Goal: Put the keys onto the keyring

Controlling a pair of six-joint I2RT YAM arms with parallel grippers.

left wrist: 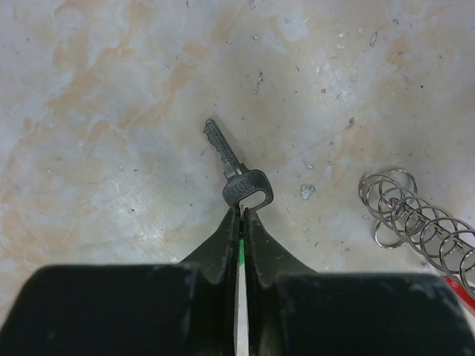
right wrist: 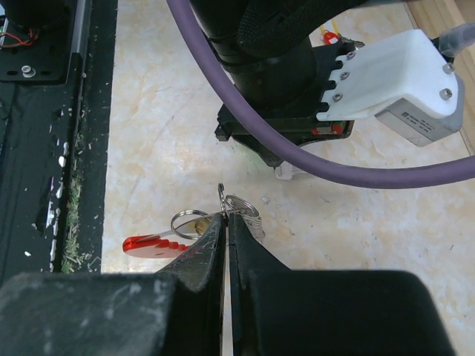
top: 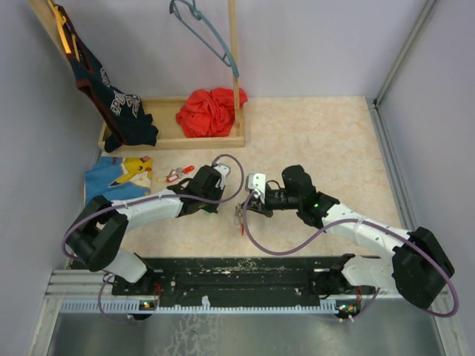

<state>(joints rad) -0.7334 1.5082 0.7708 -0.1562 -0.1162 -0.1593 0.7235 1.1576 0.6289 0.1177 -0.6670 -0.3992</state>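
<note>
Left gripper (left wrist: 241, 213) first: the claw is pinched almost fully closed, with just a thin green-and-white sliver showing between the fingers (left wrist: 223, 245). Right at the tips sits a small dark grey metal key with a slotted head (left wrist: 241, 178). It's gripped at the head end, and the blade points away from the claw over the mottled beige tabletop (left wrist: 111, 111). I can't tell whether the blade actually touches the table.

The right gripper (right wrist: 227, 219) is narrow too, clamped on the silver chain of linked metal rings with a flat red plastic tag (right wrist: 239, 205). The coil of rings bunches up right at the fingertips. One bigger ring and the red tag hang out to the side towards the black base rail (right wrist: 44, 148).

From the left wrist view, that ring chain is off to the side of the key, near but not touching it. From above, both claws meet around the middle of the table, close together.

A few loose little keys with red and pale tags (top: 178, 172) lie on the table just beside a blue cloth with a yellow cartoon print (top: 122, 176), well apart from the grippers. Behind that there's a shallow wooden tray (top: 167, 141) with a crumpled red cloth (top: 210, 111) and a dark navy garment (top: 122, 111) in it.
</note>
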